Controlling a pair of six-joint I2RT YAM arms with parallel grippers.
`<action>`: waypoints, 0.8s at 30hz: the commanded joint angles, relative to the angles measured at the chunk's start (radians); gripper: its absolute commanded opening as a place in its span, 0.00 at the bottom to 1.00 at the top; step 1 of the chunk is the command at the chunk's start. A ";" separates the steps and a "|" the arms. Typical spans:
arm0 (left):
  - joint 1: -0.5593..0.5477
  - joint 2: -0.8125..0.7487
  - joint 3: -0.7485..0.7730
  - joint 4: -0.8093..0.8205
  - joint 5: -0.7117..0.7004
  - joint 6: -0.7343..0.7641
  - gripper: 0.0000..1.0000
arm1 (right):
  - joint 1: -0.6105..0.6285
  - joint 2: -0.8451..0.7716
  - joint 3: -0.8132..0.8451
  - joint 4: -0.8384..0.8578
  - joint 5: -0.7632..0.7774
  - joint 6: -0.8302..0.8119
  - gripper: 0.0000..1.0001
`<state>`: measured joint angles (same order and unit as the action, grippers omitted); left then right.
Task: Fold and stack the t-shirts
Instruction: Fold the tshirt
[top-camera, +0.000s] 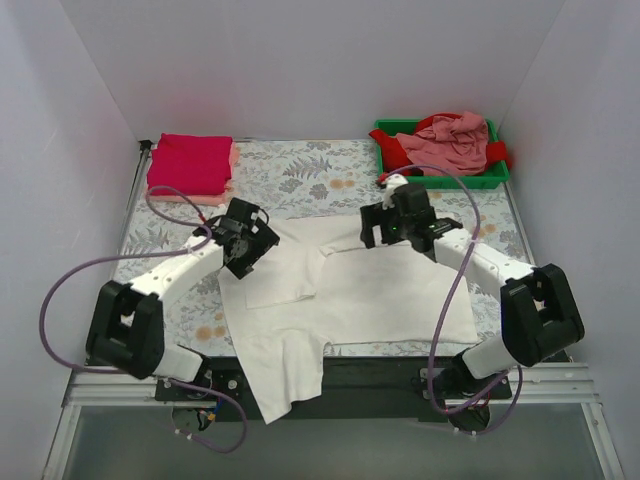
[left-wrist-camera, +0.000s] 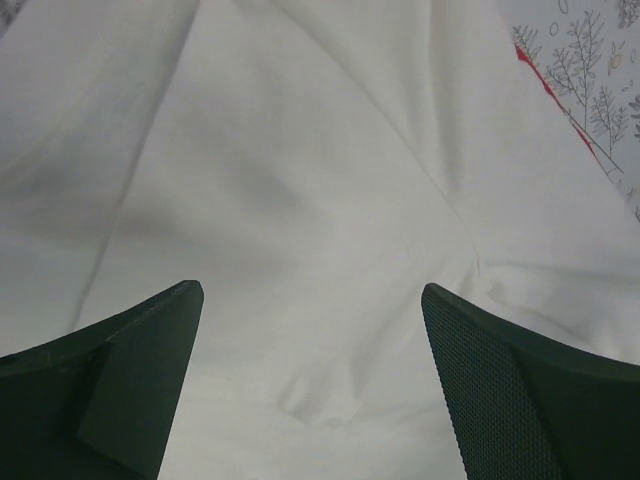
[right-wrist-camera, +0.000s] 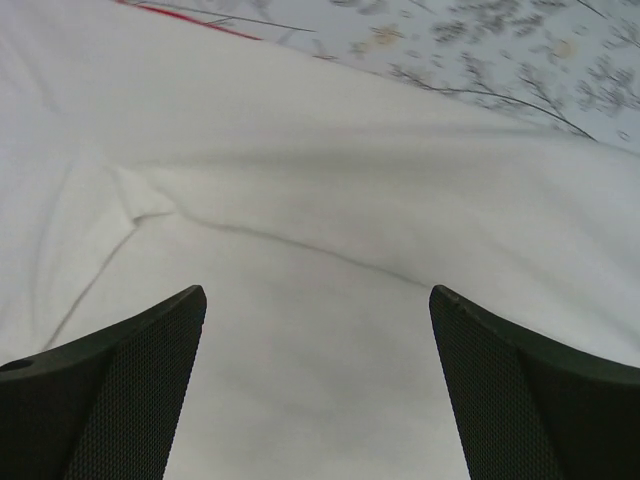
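A white t-shirt (top-camera: 350, 300) lies spread face down over the middle of the table, one part hanging over the near edge. My left gripper (top-camera: 262, 243) is open just above its left far edge; its wrist view shows white cloth (left-wrist-camera: 300, 200) between the open fingers (left-wrist-camera: 130, 350). My right gripper (top-camera: 385, 232) is open above the shirt's right far edge, with white cloth (right-wrist-camera: 320, 300) below it. A folded crimson t-shirt (top-camera: 190, 162) lies on a pale pink one (top-camera: 228, 190) at the far left. Dusty pink (top-camera: 455, 140) and red (top-camera: 432, 123) t-shirts lie crumpled in the tray.
A green plastic tray (top-camera: 500, 178) stands at the far right corner. The floral table cover (top-camera: 310, 170) shows around the shirt. White walls close in the left, back and right sides. Purple cables loop beside both arms.
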<state>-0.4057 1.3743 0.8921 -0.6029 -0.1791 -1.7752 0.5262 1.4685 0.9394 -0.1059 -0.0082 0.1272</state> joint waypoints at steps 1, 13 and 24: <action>0.030 0.136 0.082 0.106 0.030 0.062 0.91 | -0.150 0.010 -0.011 0.052 -0.098 0.084 0.98; 0.123 0.558 0.312 0.127 0.075 0.129 0.92 | -0.399 0.330 0.119 0.057 -0.125 0.049 0.98; 0.166 0.721 0.513 0.085 0.043 0.163 0.92 | -0.427 0.475 0.237 0.055 -0.145 0.055 0.98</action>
<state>-0.2691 1.9984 1.3949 -0.4950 -0.1097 -1.6394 0.1055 1.8950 1.1538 -0.0269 -0.1417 0.1806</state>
